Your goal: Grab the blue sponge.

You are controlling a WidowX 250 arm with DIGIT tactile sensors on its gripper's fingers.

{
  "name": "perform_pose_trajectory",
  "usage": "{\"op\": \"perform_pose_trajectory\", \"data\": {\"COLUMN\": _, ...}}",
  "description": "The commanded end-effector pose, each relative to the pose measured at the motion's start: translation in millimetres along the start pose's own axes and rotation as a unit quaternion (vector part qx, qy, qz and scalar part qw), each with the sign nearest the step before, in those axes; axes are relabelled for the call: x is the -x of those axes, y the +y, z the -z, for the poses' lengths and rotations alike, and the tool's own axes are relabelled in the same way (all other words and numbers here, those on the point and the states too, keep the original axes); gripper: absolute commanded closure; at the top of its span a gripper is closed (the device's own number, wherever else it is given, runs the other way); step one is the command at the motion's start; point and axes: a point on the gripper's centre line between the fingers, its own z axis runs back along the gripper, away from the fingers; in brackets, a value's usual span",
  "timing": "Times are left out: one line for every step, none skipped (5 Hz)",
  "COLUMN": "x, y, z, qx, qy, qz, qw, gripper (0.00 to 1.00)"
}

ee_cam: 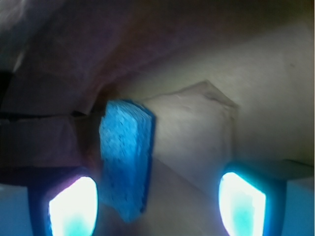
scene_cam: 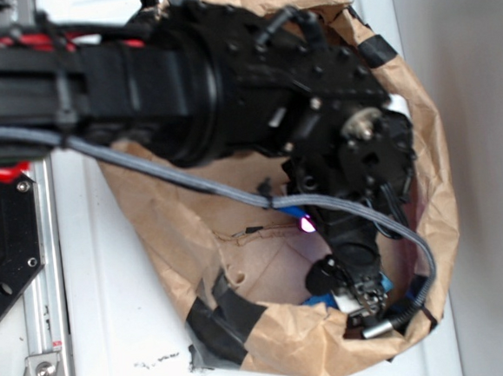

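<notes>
One small bright blue porous foam sponge [ee_cam: 125, 164] stands on edge inside the crumpled brown paper bag [scene_cam: 421, 122], which lies on the white bench [scene_cam: 122, 320]. In the wrist view the sponge sits toward 7 o'clock, just beside the left glowing fingertip [ee_cam: 73, 206] and well apart from the right one; contact cannot be confirmed. The jaws of the black robot gripper [ee_cam: 157, 206] stand wide, holding nothing. In the exterior view the black arm [scene_cam: 252, 83] reaches into the bag, with a sliver of blue at 5 o'clock.
</notes>
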Motion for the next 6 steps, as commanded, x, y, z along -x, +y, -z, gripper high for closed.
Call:
{"op": "perform_pose_trajectory", "data": {"x": -1, "y": -39, "z": 7, "qx": 0.021, "qy": -0.012, "qz": 0.055, "qw": 0.998, "gripper": 0.00}}
{"op": "perform_pose_trajectory", "data": {"x": 6, "y": -49, "z": 7, "qx": 0.021, "qy": -0.011, "qz": 0.067, "qw": 0.997, "gripper": 0.00}}
{"op": "perform_pose_trajectory", "data": {"x": 14, "y": -54, "z": 11, "qx": 0.002, "qy": -0.016, "qz": 0.091, "qw": 0.996, "gripper": 0.00}}
{"op": "perform_pose_trajectory", "data": {"x": 14, "y": -55, "z": 25, "qx": -0.076, "qy": -0.037, "qz": 0.161, "qw": 0.983, "gripper": 0.00}}
{"op": "perform_pose_trajectory", "data": {"x": 19, "y": -61, "z": 37, "qx": -0.060, "qy": -0.052, "qz": 0.184, "qw": 0.980, "gripper": 0.00}}
{"op": "perform_pose_trajectory", "data": {"x": 25, "y": -64, "z": 43, "qx": -0.087, "qy": -0.051, "qz": 0.220, "qw": 0.970, "gripper": 0.00}}
